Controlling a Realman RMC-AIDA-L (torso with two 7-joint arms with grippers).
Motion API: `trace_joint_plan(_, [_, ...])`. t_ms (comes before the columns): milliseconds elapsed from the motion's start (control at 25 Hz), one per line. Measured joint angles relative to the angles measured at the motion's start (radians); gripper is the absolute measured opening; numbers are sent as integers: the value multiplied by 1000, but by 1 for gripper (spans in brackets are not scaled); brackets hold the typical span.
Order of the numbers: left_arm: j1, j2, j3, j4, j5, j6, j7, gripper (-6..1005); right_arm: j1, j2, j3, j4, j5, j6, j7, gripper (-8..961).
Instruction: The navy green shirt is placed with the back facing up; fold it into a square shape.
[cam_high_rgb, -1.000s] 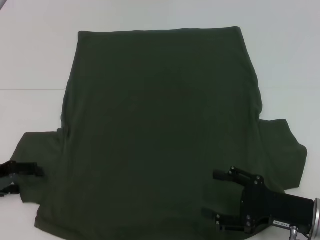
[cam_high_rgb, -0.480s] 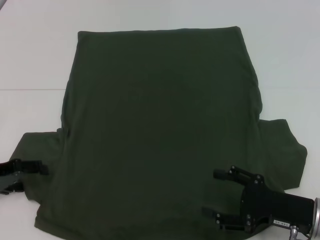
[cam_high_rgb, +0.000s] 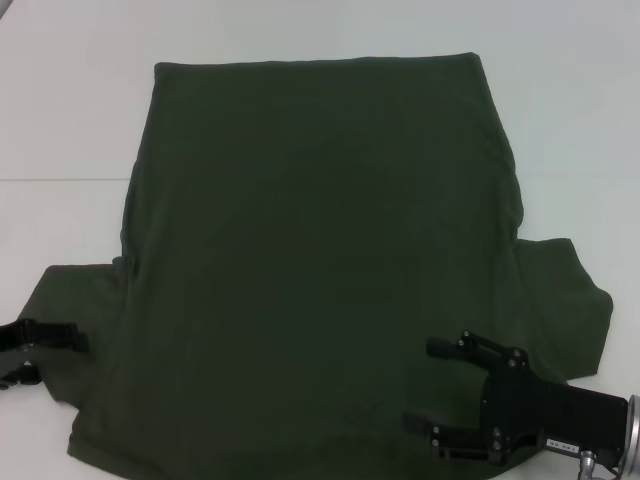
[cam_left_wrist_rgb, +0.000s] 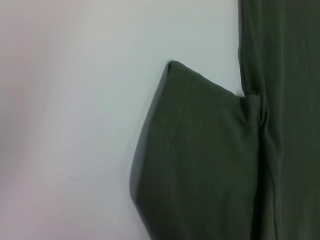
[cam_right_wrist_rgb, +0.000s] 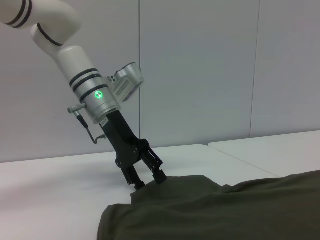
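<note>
The navy green shirt (cam_high_rgb: 320, 260) lies spread flat on the white tabletop (cam_high_rgb: 60, 110), filling most of the head view — straight hem edge at the far side, both short sleeves spread out to the near left and near right. Fabric plain, dark olive, a few soft creases along the right side seam. Left sleeve (cam_left_wrist_rgb: 200, 160) shows in the left wrist view as a flat flap with a rounded cuff edge, bare tabletop beside it, the body of the shirt just past the armpit seam. Left gripper (cam_high_rgb: 70, 345) sits at the near left edge of the head view, at the cuff of the left sleeve; in the right wrist view its fingers (cam_right_wrist_rgb: 159, 176) stand a little apart, tips down at the sleeve edge, not clamped on the cloth as far as can be seen. Right gripper (cam_high_rgb: 425, 385) is low over the near right part of the shirt, by the right sleeve — its two black fingers wide apart, pointing left across the fabric, nothing between them.
</note>
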Motion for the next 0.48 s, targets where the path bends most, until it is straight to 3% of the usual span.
trace_joint_plan(480, [-10, -3, 1, -6, 2, 5, -1, 884, 0, 0, 0, 0, 0, 0, 0, 938])
